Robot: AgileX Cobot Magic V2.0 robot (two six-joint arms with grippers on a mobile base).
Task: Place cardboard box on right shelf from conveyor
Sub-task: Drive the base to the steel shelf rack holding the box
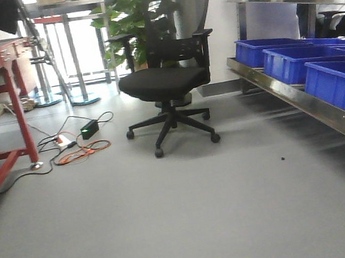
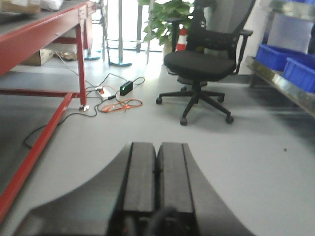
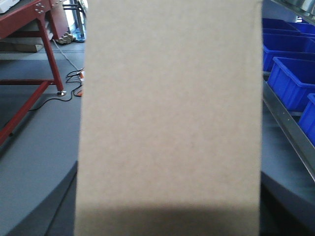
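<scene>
In the right wrist view, the cardboard box (image 3: 170, 118) is plain tan.

Grey floor (image 1: 172, 230), black office chair (image 1: 163, 80), potted plant (image 1: 122, 18), bright window (image 1: 89, 48), tangled floor cables (image 1: 84, 151).

Left gripper (image 2: 157, 145) up close, and it's matte black throughout: two long, flat fingers (image 2: 140, 179) faced with dark grey rectangular pads, a thin seam between them. Behind them the body flares into a broad, smooth, curved black shell (image 2: 78, 209), with a dark rounded loop, blurred, right at the bottom edge. From the right wrist view, only the right gripper's shell (image 3: 49, 211) shows, dark curves at the lower corners.
</scene>
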